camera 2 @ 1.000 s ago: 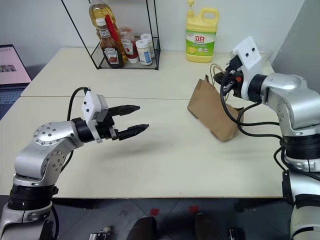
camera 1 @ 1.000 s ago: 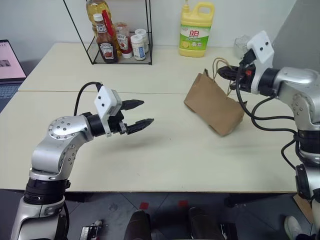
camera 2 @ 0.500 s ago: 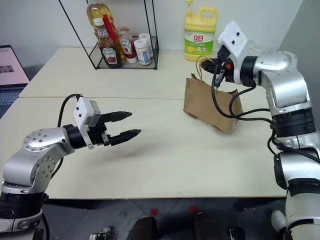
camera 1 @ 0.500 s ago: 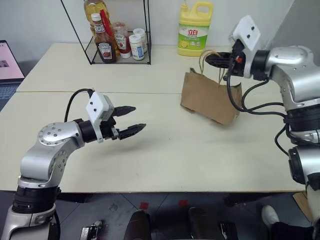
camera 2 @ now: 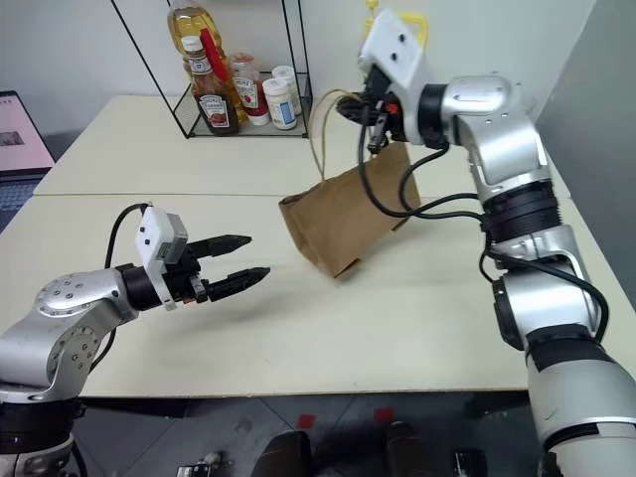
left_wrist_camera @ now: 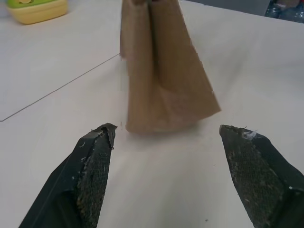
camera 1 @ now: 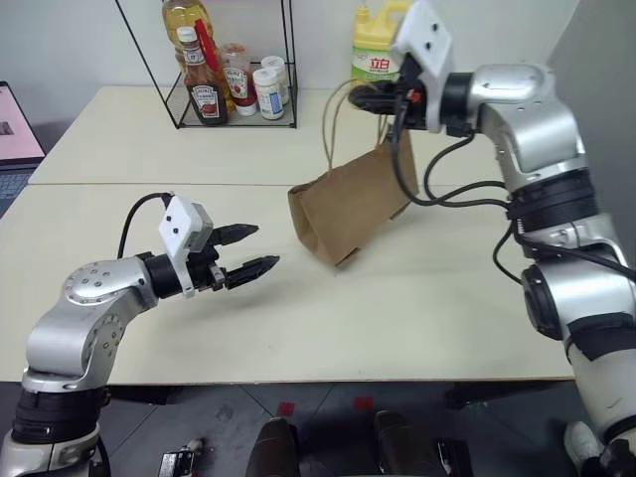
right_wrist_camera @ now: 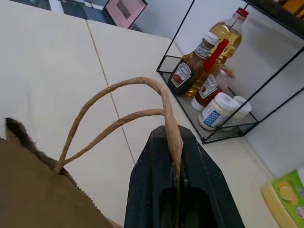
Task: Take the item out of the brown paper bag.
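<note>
Looking down from my head, I see a black wire rack (camera 1: 231, 70) at the far left of the table (camera 1: 417, 318), holding a ketchup bottle (camera 1: 202, 87), an oil bottle (camera 1: 185, 18) and small white-capped jars (camera 1: 266, 91). A yellow detergent jug (camera 1: 376, 55) stands at the back, partly hidden by my right arm. A laptop (camera 1: 16, 139) sits at the table's left edge. Nothing lies between my two arms except the brown paper bag (camera 1: 348, 204). My right gripper (camera 1: 370, 101) is pinched together on the bag's cord handles (camera 1: 338, 109), and the bag hangs tilted from them, its lower corner at or just above the tabletop; I cannot tell which. My left gripper (camera 1: 248, 250) hovers over the table to the bag's left, fingers spread apart, holding nothing.

Through my left wrist, the bag (left_wrist_camera: 161, 76) is creased along a vertical fold, plain brown, framed between my two spread black fingers (left_wrist_camera: 92, 175). The jug's base (left_wrist_camera: 33, 9) shows behind.

Through my right wrist, two twisted tan cords (right_wrist_camera: 128, 104) loop from the bag's serrated top edge (right_wrist_camera: 33, 156) into my closed fingers (right_wrist_camera: 171, 180). The rack and its bottles (right_wrist_camera: 209, 80) stand beyond. The bag's inside is hidden, so I cannot see the item.
</note>
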`<state>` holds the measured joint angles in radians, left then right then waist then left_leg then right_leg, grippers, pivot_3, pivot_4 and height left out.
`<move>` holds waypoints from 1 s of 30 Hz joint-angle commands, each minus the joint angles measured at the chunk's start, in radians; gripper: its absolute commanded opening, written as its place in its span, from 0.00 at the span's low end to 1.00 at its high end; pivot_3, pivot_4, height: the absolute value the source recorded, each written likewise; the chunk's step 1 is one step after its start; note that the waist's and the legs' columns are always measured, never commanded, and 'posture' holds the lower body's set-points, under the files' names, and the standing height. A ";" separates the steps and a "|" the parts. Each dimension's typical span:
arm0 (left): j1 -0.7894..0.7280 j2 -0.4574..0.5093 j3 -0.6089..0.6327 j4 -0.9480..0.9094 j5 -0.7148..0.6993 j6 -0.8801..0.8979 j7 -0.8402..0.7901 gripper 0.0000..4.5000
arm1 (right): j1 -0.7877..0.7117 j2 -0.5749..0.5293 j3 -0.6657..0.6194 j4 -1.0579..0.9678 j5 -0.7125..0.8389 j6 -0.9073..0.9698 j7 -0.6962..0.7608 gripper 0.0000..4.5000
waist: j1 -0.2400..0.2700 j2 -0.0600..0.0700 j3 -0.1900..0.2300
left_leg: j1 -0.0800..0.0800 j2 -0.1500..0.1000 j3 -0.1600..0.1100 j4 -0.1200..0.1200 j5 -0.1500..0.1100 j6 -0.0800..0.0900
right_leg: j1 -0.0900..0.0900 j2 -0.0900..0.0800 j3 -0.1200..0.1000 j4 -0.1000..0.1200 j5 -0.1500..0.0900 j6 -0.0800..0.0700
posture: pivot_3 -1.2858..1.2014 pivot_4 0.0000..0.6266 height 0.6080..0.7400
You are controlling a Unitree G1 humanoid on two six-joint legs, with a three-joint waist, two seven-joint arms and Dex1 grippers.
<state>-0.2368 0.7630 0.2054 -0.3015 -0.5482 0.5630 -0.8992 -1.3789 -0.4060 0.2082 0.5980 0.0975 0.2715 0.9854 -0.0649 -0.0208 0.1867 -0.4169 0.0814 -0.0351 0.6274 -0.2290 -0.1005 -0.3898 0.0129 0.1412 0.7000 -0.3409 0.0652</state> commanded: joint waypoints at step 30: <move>0.082 0.020 0.115 -0.077 -0.021 0.004 0.046 0.83 | -0.255 0.272 -0.026 0.371 -0.116 -0.109 -0.184 0.00 | -0.019 0.001 0.001 | -0.003 0.000 -0.013 0.000 0.001 -0.002 | 0.001 -0.001 -0.015 0.005 -0.001 -0.002 | 0.52 0.24 1.00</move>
<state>-0.1564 0.7651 0.2843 -0.3471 -0.5514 0.5766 -0.8573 -1.5966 -0.1333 0.2056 1.0242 -0.0189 0.1668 0.8041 -0.0838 -0.0198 0.1874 -0.4194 0.0813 -0.0481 0.6274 -0.2279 -0.1024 -0.3893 0.0122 0.1262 0.7052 -0.3417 0.0629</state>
